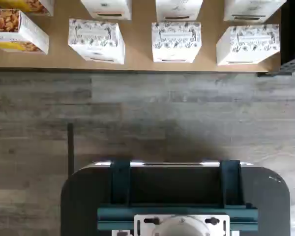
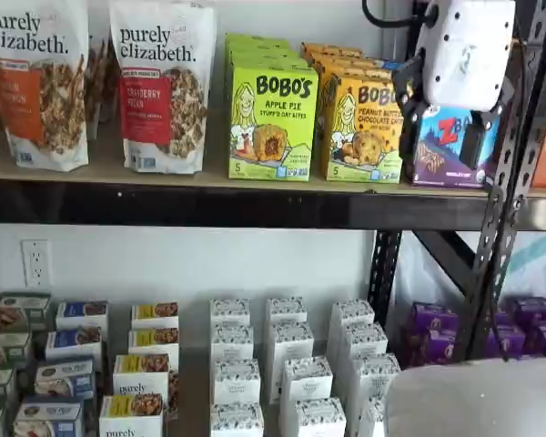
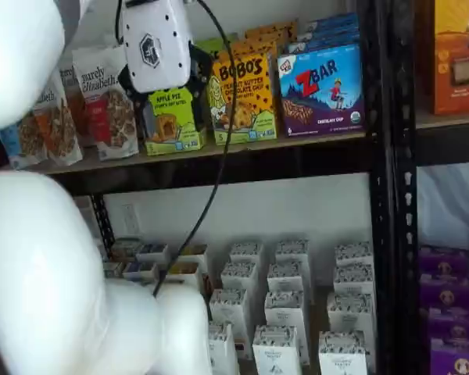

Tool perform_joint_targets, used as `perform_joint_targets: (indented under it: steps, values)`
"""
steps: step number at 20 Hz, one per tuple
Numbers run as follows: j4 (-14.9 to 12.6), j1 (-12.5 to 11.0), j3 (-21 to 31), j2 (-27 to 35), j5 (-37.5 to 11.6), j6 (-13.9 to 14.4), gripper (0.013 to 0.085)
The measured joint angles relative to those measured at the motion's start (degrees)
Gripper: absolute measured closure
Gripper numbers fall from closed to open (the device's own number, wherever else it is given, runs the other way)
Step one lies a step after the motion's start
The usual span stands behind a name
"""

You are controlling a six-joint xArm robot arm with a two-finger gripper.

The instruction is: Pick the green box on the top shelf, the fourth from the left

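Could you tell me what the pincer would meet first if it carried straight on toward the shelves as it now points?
Probably the green box: the pincer hangs right before it, though depth is unclear and the fingers barely show.

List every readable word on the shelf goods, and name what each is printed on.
"BOBO'S APPLE PIE": the green box.
"BOBO'S PEANUT BUTTER CHOCOLATE CHIP": the yellow-orange box.
"ZBAR": the blue-purple box.
"purely elizabeth.": the granola bags.
Print on the small white cartons is too small to read.
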Motion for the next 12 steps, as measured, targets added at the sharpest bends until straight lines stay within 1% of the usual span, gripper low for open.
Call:
perform_joint_targets:
  steps: [2,3,9,12]
  values:
    - [1.0,-1.0,2.4,-2.7,-4.5,-0.7,0.013]
    - [1.6,-1.5,2.9,-3.3,-5.5,-1.0,0.013]
    - [1.6,-1.5,2.9,-3.1,-5.4,-1.0,0.013]
    - [1.4,-0.7,3.0,-2.6,-5.2,-0.4,0.013]
